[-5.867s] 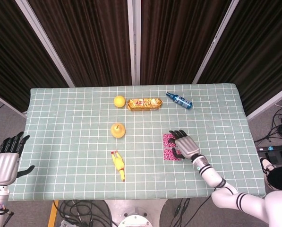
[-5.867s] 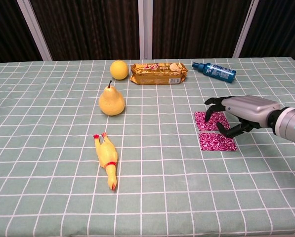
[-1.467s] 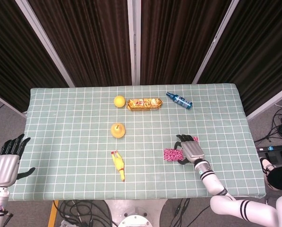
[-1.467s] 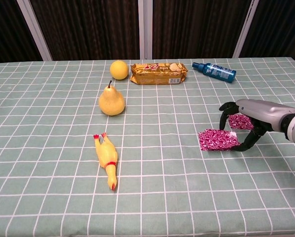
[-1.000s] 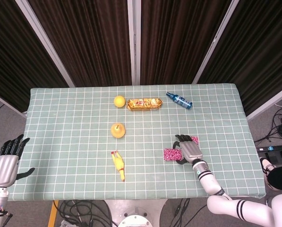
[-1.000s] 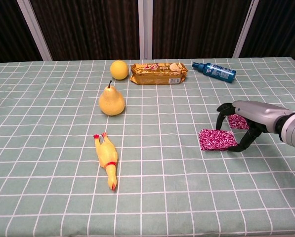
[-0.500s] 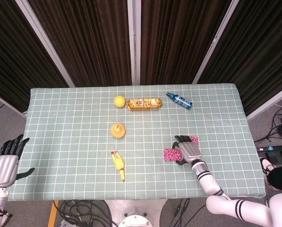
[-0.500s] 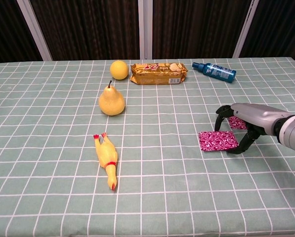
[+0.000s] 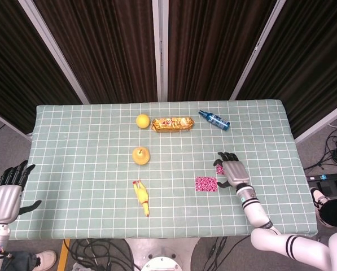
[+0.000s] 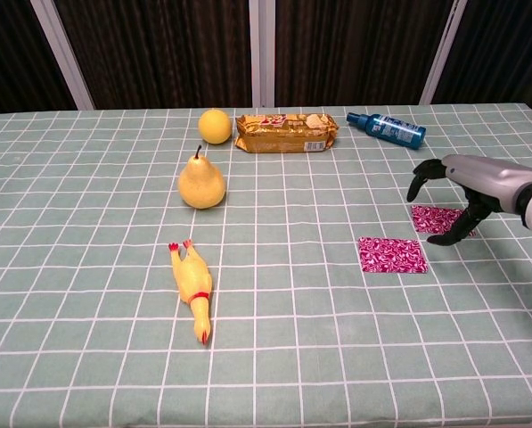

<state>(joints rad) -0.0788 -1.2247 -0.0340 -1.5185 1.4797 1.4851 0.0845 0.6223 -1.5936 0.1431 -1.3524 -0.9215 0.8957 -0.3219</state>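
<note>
Two pink patterned squares lie flat on the green checked cloth. One pink square [image 9: 205, 183] [image 10: 391, 254] lies alone, nothing touching it. The other pink square [image 9: 219, 169] [image 10: 437, 218] lies just behind and to the right of it, partly under my right hand [image 9: 232, 169] [image 10: 453, 191]. That hand arches over it with fingers spread and curved down, holding nothing; whether a fingertip touches the square I cannot tell. My left hand [image 9: 4, 197] hangs beyond the table's left front corner, fingers apart and empty; the chest view does not show it.
A yellow pear [image 9: 140, 155] [image 10: 200, 185] and a rubber chicken [image 9: 141, 197] [image 10: 192, 287] lie mid-table. At the back are a yellow ball [image 9: 143, 121] [image 10: 215, 126], a biscuit packet [image 9: 172, 123] [image 10: 286, 132] and a blue bottle [image 9: 214, 119] [image 10: 387, 127]. A shoe [image 9: 44, 259] shows on the floor.
My right hand has let go of the nearer pink square and moved back and to the right, over the other square. The two squares now lie apart. A shoe has appeared bottom left.
</note>
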